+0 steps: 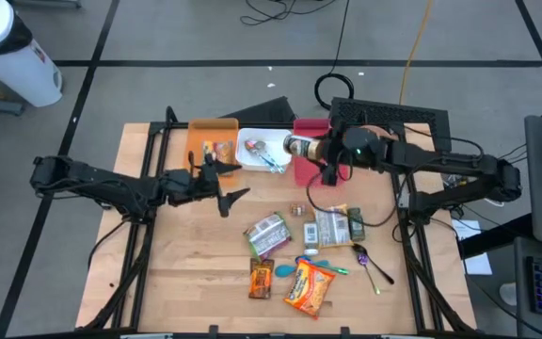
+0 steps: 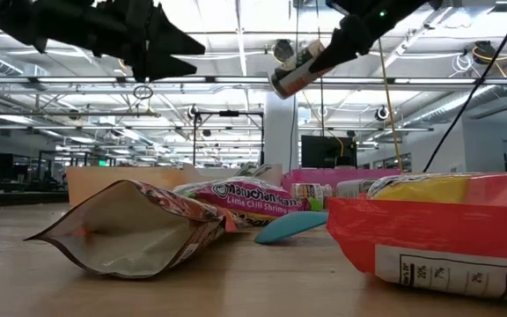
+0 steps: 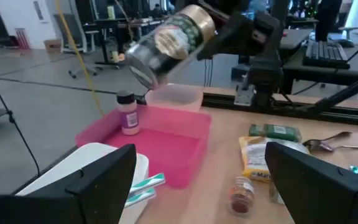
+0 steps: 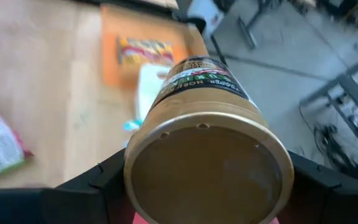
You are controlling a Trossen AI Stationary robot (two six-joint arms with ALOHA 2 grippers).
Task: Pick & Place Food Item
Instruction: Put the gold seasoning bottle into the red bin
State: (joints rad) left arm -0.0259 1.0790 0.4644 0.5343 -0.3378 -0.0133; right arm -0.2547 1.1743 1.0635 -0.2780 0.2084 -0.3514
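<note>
From above, we see the right claw [image 1: 320,151] gripping a seasoning jar [image 1: 298,147] on its side over the pink bin [image 1: 307,168], which we judge to be its destination, since a similar jar already lies there. An orange bin [image 1: 213,139] holds snack packets and a white bin [image 1: 260,148] between the two holds two teal-handled utensils, so the bins appear sorted by kind. The left claw [image 1: 222,185] hovers empty with fingers spread wide, just in front of the orange bin. Loose packets, a small spice bottle and spoons lie scattered on the wooden table [image 1: 177,273].

At table height, the jar [image 2: 293,72] hangs tilted well above everything, clear-walled with a dark label and a flat round end. Crinkled foil pouches fill the foreground, one red snack bag [image 2: 429,238] glossy, another bag [image 2: 130,231] puffed with a dull silver inside.

From the left wrist, we see that claw's dark fingers [image 3: 98,180] far apart, the jar [image 3: 166,43] aloft over the pink bin [image 3: 185,152], a rigid smooth plastic tray where a small pink-filled shaker [image 3: 127,113] stands upright.

From the right wrist, the jar's gold metal lid [image 4: 207,168] faces us, round and matte, with the claw's fingers [image 4: 98,180] pressed on either side of it.
</note>
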